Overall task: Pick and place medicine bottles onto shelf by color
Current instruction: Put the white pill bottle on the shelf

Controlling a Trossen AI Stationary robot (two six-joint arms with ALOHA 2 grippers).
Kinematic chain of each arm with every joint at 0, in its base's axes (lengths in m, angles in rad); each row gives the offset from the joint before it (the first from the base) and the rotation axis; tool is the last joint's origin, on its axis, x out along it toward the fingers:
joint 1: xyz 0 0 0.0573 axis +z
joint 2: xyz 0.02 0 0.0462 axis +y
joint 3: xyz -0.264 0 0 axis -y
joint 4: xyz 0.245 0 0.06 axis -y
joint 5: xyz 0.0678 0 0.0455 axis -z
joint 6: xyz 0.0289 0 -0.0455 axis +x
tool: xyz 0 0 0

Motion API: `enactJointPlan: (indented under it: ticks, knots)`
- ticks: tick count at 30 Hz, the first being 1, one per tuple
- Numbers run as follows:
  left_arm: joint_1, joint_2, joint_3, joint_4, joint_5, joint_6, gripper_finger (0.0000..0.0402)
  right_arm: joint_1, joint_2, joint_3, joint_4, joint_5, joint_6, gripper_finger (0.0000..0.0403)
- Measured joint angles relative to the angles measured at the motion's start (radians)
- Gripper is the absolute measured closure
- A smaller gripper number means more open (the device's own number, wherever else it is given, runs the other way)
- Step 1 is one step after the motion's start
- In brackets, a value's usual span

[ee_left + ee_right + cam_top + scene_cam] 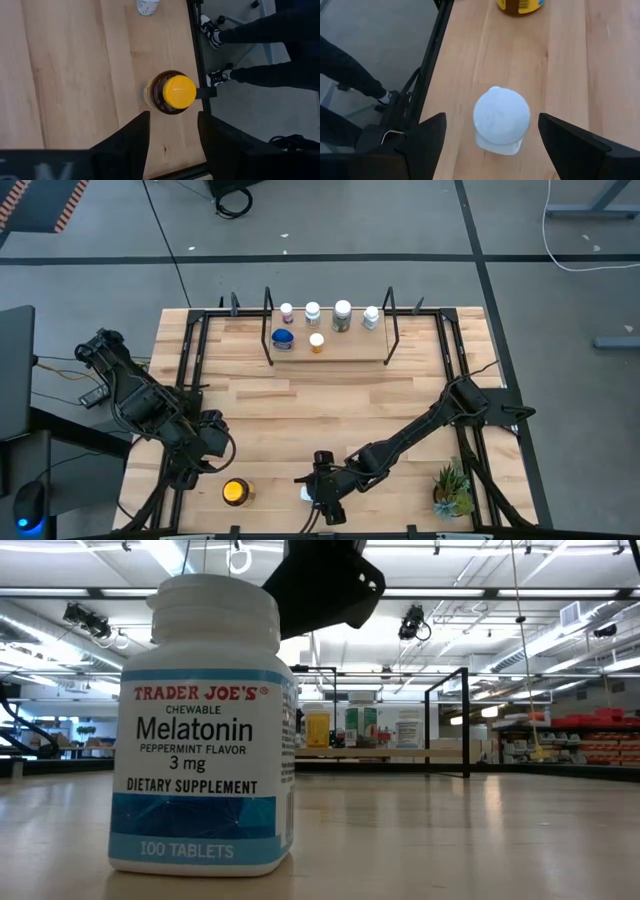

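Two bottles stand off the shelf (330, 350) at the tabletop's (330, 410) near edge — a white-capped Trader Joe's melatonin bottle (501, 120) and, beside it, a yellow-lidded amber bottle (236, 492). The right end effector (490, 137) hovers directly over the melatonin bottle, fingers spread wide to either side of its cap. The left end effector (172, 137) hangs just short of the amber bottle, fingers also apart. Six more bottles sit on the shelf, the blue-lidded one (283, 338) among them.

overhead, table-level close-up, two downward wrist views
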Motion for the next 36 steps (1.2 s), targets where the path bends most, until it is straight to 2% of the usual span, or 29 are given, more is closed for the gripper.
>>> enactJointPlan:
  ticks: [7, 13, 19, 26, 36]
  knots:
    - [0.000, 0.000, 0.000, 0.001, 0.000, -0.003, 0.0230, -0.001, 0.000, -0.003, 0.003, 0.003, -0.013, 0.0079]
    - [-0.002, 0.000, 0.000, 0.001, 0.000, -0.054, 0.0230, 0.001, 0.000, -0.059, 0.027, 0.004, 0.030, 0.0079]
    - [-0.003, 0.000, 0.000, 0.003, 0.035, -0.084, 0.0230, 0.001, 0.000, -0.060, 0.075, 0.004, 0.013, 0.0079]
    - [-0.003, 0.000, 0.000, 0.003, 0.035, -0.102, 0.0230, 0.001, 0.000, -0.060, 0.077, 0.046, 0.016, 0.0079]
    - [-0.035, 0.000, 0.000, 0.003, 0.036, -0.160, 0.0230, 0.001, 0.000, -0.060, 0.100, 0.046, 0.023, 0.0079]
